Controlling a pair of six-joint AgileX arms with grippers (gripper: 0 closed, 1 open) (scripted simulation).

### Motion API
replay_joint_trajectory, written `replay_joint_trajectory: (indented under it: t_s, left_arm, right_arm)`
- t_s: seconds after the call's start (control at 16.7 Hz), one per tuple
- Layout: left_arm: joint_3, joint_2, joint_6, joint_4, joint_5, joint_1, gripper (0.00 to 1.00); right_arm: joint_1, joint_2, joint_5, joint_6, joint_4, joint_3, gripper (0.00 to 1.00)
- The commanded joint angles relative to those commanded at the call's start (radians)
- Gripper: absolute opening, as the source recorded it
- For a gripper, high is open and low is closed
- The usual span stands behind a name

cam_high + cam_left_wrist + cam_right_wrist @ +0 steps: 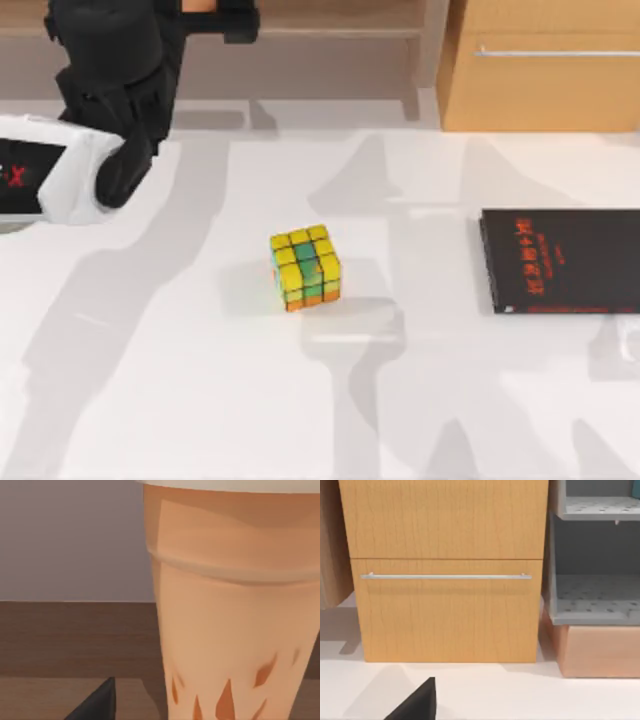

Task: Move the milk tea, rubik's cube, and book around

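The milk tea (pixel 230 630) is a peach-orange cup standing on a brown wooden shelf at the back left. My left gripper (pixel 205 15) reaches in there. One of its black fingers (pixel 97 702) stands a gap away from the cup's side, so the gripper is open. The rubik's cube (pixel 305 267) sits alone at the table's middle. A teal sliver (pixel 636 487) shows on a grey rack's upper shelf; I cannot tell whether it is the book. My right gripper is parked facing the wooden cabinet, open, with one finger (pixel 417 702) showing.
A thin black book with red lettering (pixel 560 262) lies flat at the table's right. A wooden cabinet with a metal handle (pixel 545 65) stands at the back right. Beside it are a grey rack (pixel 595 605) and a low wooden box (pixel 600 650).
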Motion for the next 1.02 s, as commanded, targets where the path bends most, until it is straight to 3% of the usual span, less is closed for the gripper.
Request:
replay_joint_trajectory:
  t_s: [0.24,0.72,1.02]
  left_arm:
    - [0.036,0.026,-0.001,-0.013,0.009,0.009,1.00]
    - [0.353,0.234,-0.002,-0.119,0.056,0.053,1.00]
    - [0.377,0.250,-0.002,-0.128,0.060,0.057,1.00]
  right_arm:
    - [0.000,0.000,0.000,0.000,0.000,0.000,1.00]
    - [0.000,0.000,0.000,0.000,0.000,0.000,1.00]
    - [0.000,0.000,0.000,0.000,0.000,0.000,1.00]
